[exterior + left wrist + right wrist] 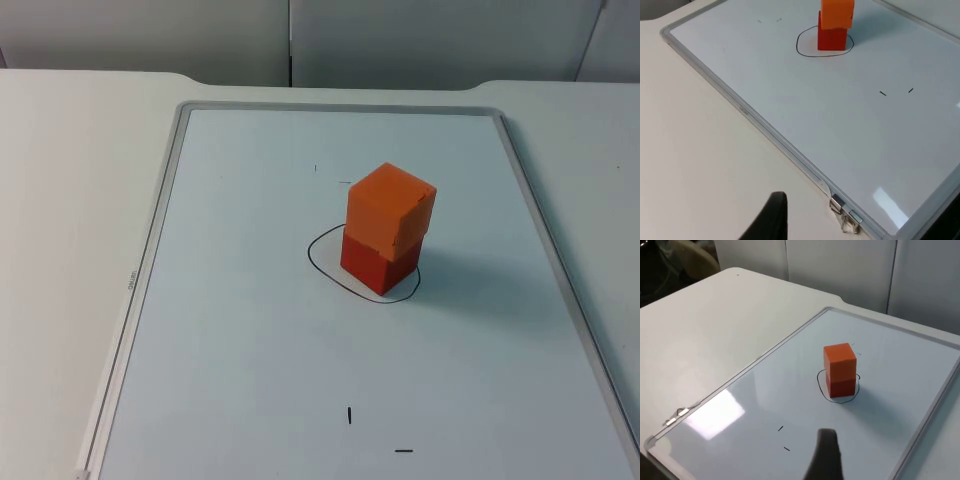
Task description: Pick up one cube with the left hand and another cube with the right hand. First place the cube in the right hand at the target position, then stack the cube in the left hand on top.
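Observation:
An orange cube [390,208] sits on top of a red cube [378,265], turned slightly against it. The red cube stands inside a black hand-drawn ring [312,252] near the middle of the whiteboard [250,350]. Nothing touches the stack. The left gripper [771,220] hangs over bare table beside the whiteboard's frame, well away from the orange cube [836,14] and red cube [831,39]. The right gripper [825,457] is raised over the board, some way back from the orange cube [840,360] and red cube [842,386]. Both arms wait.
The whiteboard's metal frame [150,250] rims the work surface, with a small clip [845,215] at one corner. Two short black marks [350,415] lie on the board in front of the stack. The white table [70,200] surrounds it, and a grey partition [400,40] stands behind.

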Robot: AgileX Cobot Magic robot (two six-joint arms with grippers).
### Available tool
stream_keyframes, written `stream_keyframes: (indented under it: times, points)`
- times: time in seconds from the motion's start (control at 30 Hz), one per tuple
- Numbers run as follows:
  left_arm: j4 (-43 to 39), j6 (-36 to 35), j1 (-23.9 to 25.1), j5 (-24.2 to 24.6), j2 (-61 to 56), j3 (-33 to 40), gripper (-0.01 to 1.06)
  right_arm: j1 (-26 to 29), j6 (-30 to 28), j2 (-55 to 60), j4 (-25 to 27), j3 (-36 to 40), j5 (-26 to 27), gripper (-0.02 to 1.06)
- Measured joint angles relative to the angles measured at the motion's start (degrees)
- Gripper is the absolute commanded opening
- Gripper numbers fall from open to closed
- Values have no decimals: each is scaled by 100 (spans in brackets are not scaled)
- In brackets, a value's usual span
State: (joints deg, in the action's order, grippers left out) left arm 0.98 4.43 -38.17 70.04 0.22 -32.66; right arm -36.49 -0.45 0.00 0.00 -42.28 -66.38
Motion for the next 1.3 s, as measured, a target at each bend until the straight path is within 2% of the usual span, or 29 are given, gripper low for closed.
stream_keyframes:
  times: [0.33, 0.57, 0.87, 1.13, 1.3]
  points:
    - [-215, -223, 0, 0, 0, 0, 105, 0, -11, 3, -219, 0, -141, 67]
    - [-142, -309, 0, -10, 0, 13, 105, 0, -62, 3, -443, 536, -129, 67]
    - [-98, -321, 0, -76, 0, 61, 105, 0, -64, 13, -443, 861, 251, 67]
    - [-558, -1056, 0, -554, 0, 235, 105, 0, -75, 13, -443, 861, 639, 67]
    - [-581, -1080, 0, -624, 0, 264, 105, 0, -75, 13, -443, 861, 691, 67]
